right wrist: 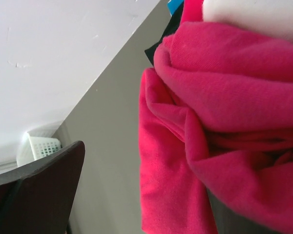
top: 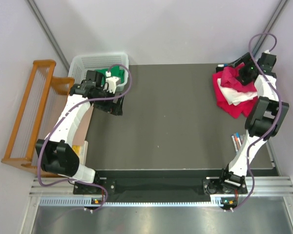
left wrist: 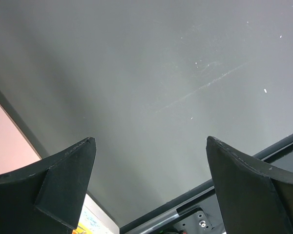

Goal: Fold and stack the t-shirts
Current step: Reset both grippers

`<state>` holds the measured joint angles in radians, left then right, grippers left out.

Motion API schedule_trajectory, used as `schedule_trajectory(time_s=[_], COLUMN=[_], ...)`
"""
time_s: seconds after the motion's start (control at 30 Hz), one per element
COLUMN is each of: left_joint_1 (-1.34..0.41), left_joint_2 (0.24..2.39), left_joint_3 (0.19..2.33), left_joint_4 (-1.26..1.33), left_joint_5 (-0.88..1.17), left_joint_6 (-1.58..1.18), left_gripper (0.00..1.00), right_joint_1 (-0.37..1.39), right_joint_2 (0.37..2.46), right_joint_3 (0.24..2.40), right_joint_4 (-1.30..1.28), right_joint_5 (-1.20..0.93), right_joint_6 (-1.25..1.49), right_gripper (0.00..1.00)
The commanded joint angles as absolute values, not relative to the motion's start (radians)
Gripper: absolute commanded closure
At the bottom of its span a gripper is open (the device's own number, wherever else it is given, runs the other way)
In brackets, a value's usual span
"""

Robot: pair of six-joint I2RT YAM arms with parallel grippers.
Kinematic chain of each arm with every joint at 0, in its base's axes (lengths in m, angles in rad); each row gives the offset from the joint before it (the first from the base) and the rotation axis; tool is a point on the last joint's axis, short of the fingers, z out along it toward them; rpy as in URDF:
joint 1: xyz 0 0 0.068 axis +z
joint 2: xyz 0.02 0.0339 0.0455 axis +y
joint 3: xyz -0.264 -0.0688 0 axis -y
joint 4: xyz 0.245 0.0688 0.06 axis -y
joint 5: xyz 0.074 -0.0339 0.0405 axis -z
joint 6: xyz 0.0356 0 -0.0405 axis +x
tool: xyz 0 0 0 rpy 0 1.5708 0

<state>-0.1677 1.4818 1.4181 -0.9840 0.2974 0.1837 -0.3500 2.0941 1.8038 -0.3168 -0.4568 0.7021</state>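
Note:
A heap of t-shirts lies at the table's far right: a white shirt with a crumpled pink shirt [top: 227,100] on top. My right gripper [top: 244,74] is above the table at the heap's far end. In the right wrist view its jaws [right wrist: 146,175] stand wide apart, with a fold of the pink shirt [right wrist: 234,97] between them. The left finger [right wrist: 44,185] is clear of the cloth and the other is mostly hidden under it. The white shirt [right wrist: 254,14] shows at the top. My left gripper [top: 113,103] is open and empty [left wrist: 150,141] over bare table at the far left.
A white basket [top: 83,63] with a green item [top: 115,73] stands at the far left corner, behind my left gripper. A wooden rack [top: 31,112] stands off the table's left side. Pens [top: 237,141] lie near the right edge. A blue item [right wrist: 175,6] sits behind the heap.

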Motion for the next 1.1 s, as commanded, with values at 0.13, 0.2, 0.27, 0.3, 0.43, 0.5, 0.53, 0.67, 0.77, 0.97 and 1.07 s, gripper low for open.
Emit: schedule_trajectory(time_s=[0.13, 0.2, 0.27, 0.3, 0.43, 0.5, 0.53, 0.67, 0.77, 0.97, 1.07], left_joint_1=[-0.163, -0.163, -0.164, -0.166, -0.17, -0.17, -0.169, -0.169, -0.169, -0.169, -0.169], left_joint_2=[1.46, 1.456, 1.451, 1.453, 1.437, 1.414, 1.384, 1.328, 1.327, 1.29, 1.259], left_joint_3=[1.494, 1.497, 1.502, 1.499, 1.464, 1.407, 1.385, 1.321, 1.338, 1.251, 1.201], left_joint_4=[-0.896, -0.841, -0.819, -0.81, -0.776, -0.743, -0.701, -0.655, -0.681, -0.657, -0.601], left_joint_5=[0.299, 0.325, 0.35, 0.351, 0.331, 0.29, 0.272, 0.256, 0.27, 0.248, 0.25], left_joint_6=[0.112, 0.077, 0.058, 0.045, 0.038, 0.04, 0.04, 0.041, 0.038, 0.04, 0.044], left_gripper=[0.03, 0.07, 0.12, 0.14, 0.16, 0.11, 0.1, 0.05, 0.03, 0.02, 0.02], right_joint_1=[-0.235, -0.145, -0.073, -0.051, 0.047, 0.078, 0.08, 0.08, 0.081, 0.081, 0.081], right_joint_2=[1.732, 1.622, 1.5, 1.455, 1.243, 1.135, 1.102, 0.977, 0.948, 0.911, 0.919], right_joint_3=[1.781, 1.784, 1.721, 1.682, 1.395, 1.32, 1.246, 1.135, 1.091, 1.026, 1.023], right_joint_4=[-0.401, -0.446, -0.463, -0.456, -0.426, -0.446, -0.459, -0.489, -0.506, -0.5, -0.485], right_joint_5=[-0.494, -0.486, -0.491, -0.479, -0.42, -0.344, -0.336, -0.324, -0.337, -0.333, -0.345], right_joint_6=[0.534, 0.454, 0.43, 0.426, 0.403, 0.373, 0.367, 0.347, 0.345, 0.342, 0.348], right_gripper=[0.0, 0.0, 0.0, 0.0, 0.0, 0.0, 0.0, 0.0, 0.0, 0.0, 0.0])
